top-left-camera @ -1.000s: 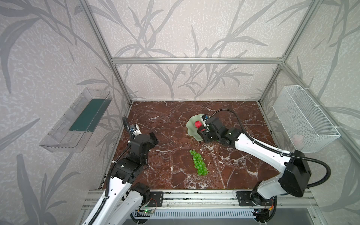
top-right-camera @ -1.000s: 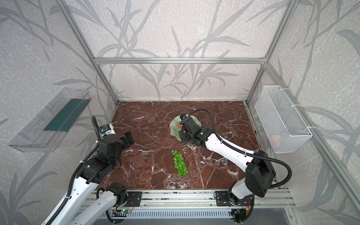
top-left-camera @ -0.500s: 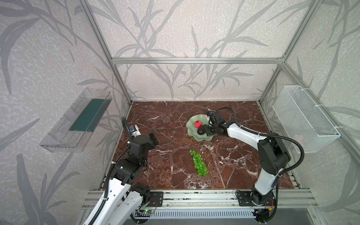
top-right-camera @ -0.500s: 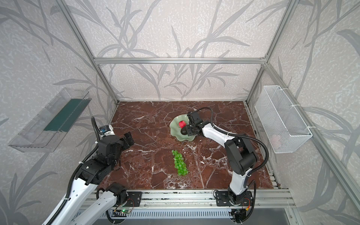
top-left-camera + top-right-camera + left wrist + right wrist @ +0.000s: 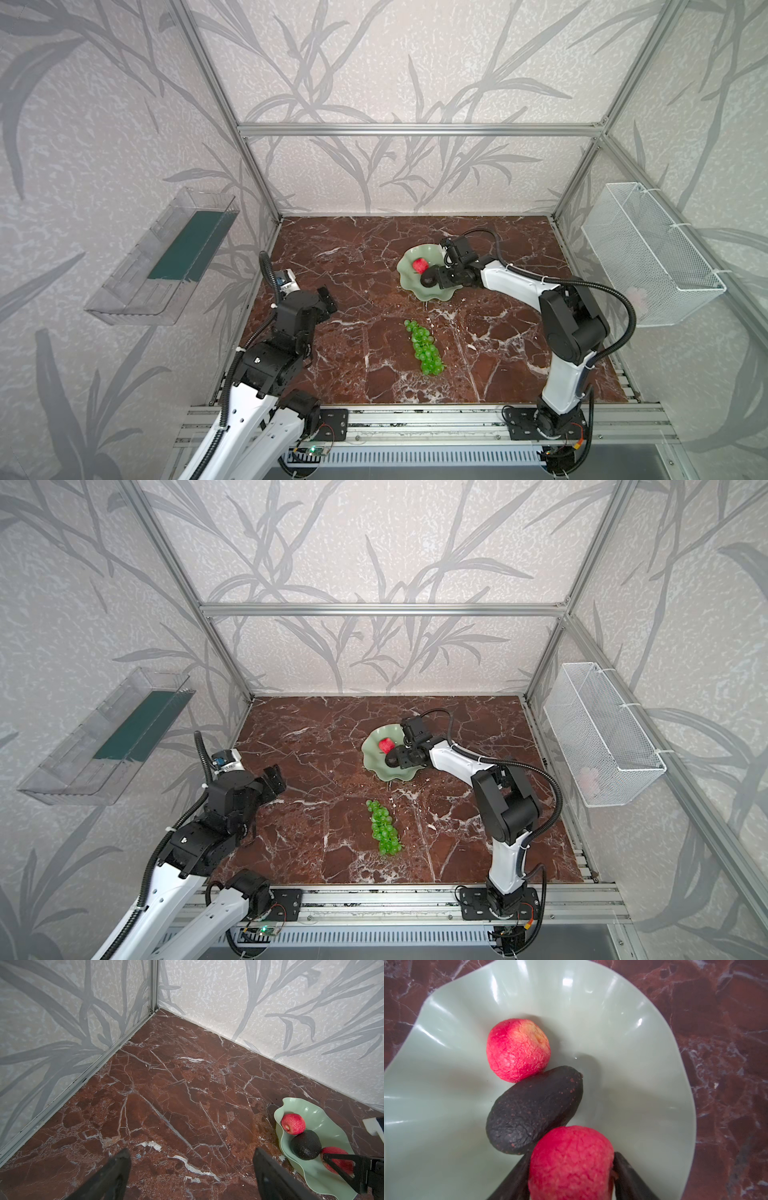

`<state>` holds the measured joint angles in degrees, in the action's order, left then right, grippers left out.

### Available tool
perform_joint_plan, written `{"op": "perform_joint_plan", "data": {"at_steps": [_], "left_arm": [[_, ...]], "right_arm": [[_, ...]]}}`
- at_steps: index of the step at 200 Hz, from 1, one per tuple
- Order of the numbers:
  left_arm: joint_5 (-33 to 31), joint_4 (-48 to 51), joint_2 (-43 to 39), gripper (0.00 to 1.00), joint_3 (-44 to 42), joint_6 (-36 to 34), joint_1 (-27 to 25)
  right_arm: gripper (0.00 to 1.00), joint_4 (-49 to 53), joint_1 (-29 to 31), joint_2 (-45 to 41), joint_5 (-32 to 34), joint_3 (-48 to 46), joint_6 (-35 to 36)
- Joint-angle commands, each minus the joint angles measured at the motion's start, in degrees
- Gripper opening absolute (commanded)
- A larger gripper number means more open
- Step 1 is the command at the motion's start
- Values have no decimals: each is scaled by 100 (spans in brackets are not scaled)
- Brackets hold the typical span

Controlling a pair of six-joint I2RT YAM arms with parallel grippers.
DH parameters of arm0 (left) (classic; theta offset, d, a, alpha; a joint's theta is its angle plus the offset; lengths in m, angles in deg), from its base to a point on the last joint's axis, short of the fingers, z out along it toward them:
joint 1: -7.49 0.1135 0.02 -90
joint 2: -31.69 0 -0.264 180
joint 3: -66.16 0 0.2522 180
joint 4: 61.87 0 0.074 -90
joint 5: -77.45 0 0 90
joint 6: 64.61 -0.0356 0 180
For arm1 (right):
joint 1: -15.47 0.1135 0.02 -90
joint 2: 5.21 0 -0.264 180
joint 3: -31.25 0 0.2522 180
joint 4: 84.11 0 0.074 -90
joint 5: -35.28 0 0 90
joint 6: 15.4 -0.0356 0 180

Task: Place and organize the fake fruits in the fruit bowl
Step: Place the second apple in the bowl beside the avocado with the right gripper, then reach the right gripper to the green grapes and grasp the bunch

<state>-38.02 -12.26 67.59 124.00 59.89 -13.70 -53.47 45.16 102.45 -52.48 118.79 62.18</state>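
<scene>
**Second apple reaches the bowl.** A second red apple is pictured low in the pale green fruit bowl, framed between the black fingers of the right gripper. It is pressed against the dark avocado, and the first red apple is lodged against the avocado's other long side. The three fruits are lined up across the floor of the dish. One finger is seen against the apple's skin and a thin gap appears at the other. Whether the fruit is still clamped or has just been freed cannot be told.

A second earlier the right arm was stretched low across the table and the bowl was largely masked by its wrist. The arm has since been folded upright at the elbow and the gripper brought into the bowl from the right side, so the avocado and much of the rim are now uncovered.

The bunch of green grapes has not been moved. It is left on the marble tabletop, well apart from the bowl, and is judged the last fruit outstanding. The left gripper is held wide open and empty over bare marble at the left, its pose unchanged.
</scene>
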Motion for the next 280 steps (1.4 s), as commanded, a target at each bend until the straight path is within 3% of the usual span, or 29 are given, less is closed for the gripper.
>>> {"op": "perform_joint_plan", "data": {"at_steps": [1, 45, 71, 90, 104, 116, 151, 172, 280], "left_arm": [[-155, 164, -52, 92, 141, -8, 45], [-127, 38, -129, 92, 101, -196, 44], [-73, -98, -233, 92, 8, -277, 45], [-21, -201, -313, 93, -68, -324, 45], [33, -279, -355, 92, -118, -360, 52], [50, -306, -349, 93, -127, -390, 54], [56, -265, -283, 93, -59, -462, 54], [88, -256, -278, 93, -52, -462, 54], [86, -255, -242, 93, -42, -469, 54]], "right_arm": [[67, -51, -21, -310, -190, 113, -49], [79, -300, -15, -1358, -372, -499, -298], [86, -965, 190, -2242, -761, -1537, -486], [89, -1980, 832, -3093, -726, -2709, -194], [98, -3416, 1709, -3744, 153, -3830, 75], [99, -3769, 2265, -3996, 519, -4302, 93], [99, -4032, 3135, -3931, 1144, -4780, -395], [99, -4183, 3349, -3750, 1520, -4881, -587], [99, -4796, 3456, -2746, 1781, -5048, -1353]]}}
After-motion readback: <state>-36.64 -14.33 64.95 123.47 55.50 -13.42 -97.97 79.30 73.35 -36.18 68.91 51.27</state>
